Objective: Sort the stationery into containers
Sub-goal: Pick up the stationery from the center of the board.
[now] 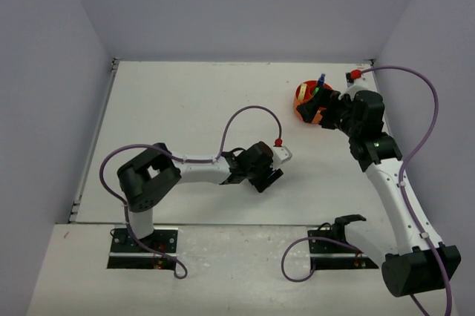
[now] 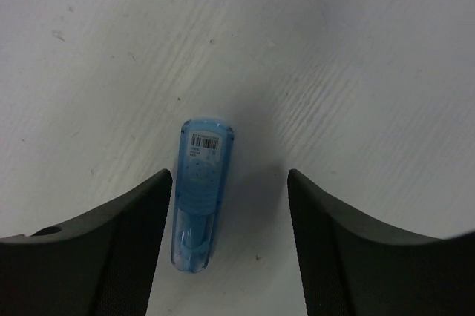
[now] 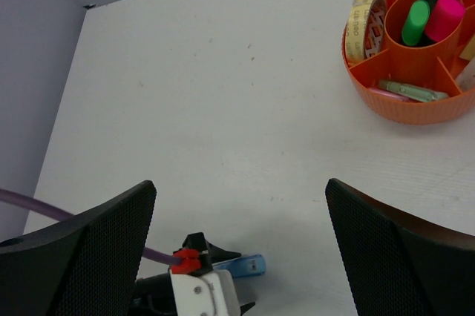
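Note:
A translucent blue clip-like piece (image 2: 199, 193) with a barcode label lies on the white table between the open jaws of my left gripper (image 2: 230, 234), close to the left finger (image 2: 111, 249) and not gripped. It also shows in the right wrist view (image 3: 249, 265), under the left gripper. The round orange tub (image 3: 415, 104) holds green and pink highlighters (image 3: 430, 19), a beige tape ring (image 3: 364, 15) and a pale green clip (image 3: 408, 91) in its compartments. My right gripper (image 1: 320, 114) is open and empty, beside the tub (image 1: 306, 97).
Grey walls close the table on the left, back and right. A purple cable (image 1: 249, 112) loops over the left arm. A red cable plug sits on the right arm's wrist.

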